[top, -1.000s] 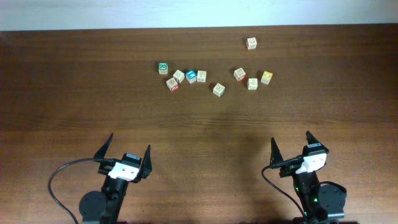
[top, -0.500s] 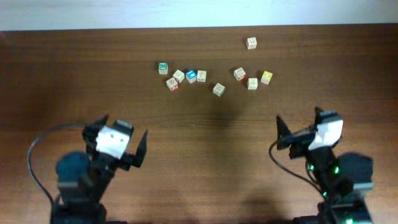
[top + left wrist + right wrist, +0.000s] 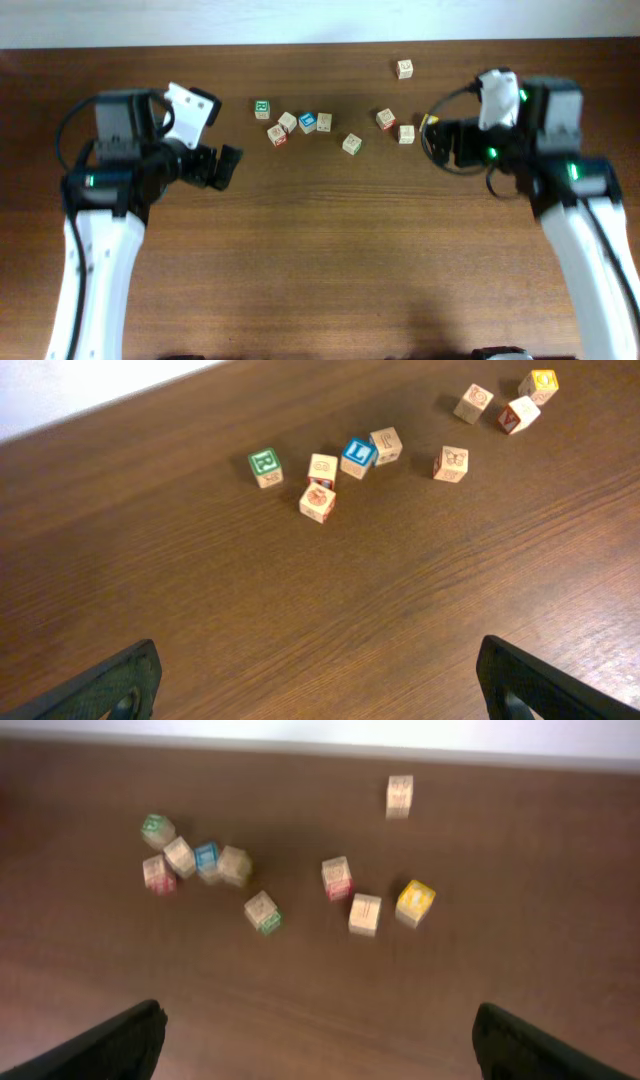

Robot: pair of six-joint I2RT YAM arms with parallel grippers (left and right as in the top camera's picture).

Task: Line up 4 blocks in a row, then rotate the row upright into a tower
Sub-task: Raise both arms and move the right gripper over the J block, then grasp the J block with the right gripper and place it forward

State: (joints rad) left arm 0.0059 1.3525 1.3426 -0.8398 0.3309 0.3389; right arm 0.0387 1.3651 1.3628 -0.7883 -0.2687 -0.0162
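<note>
Wooden blocks [image 3: 385, 445] lay loose in the far half of the table [image 3: 320, 250], all flat on the wood and none lifted. The blue block [image 3: 358, 453] sat in the left group, with pale ones close on either side of it. A red-printed one sat just nearer the robot, and the green R cube [image 3: 264, 464] was at the group's left end. Another pale block [image 3: 450, 462] stood apart, between that group and the right one, where two more pale cubes sat beside the yellow cube [image 3: 415, 902]. A lone cube [image 3: 404, 68] lay farther back, near the table's far edge.

Nothing in the views marked any block as already turned; their faces were too small and faint to judge by. With no block in hand and neither arm at one, I judged the task to be at its start. All four turns seemed left to do, and the first reach was not yet made.

The left pincer [image 3: 318, 655] hung over bare wood to the left of the left group, near it but apart. Its jaws were spread wide, holding and touching nothing. The right pincer [image 3: 318, 1015] stood to the right of the right group, jaws equally wide and empty; its own view was blurred. From above, that arm covered the yellow cube, so how close its fingers came to it could not be told.
</note>
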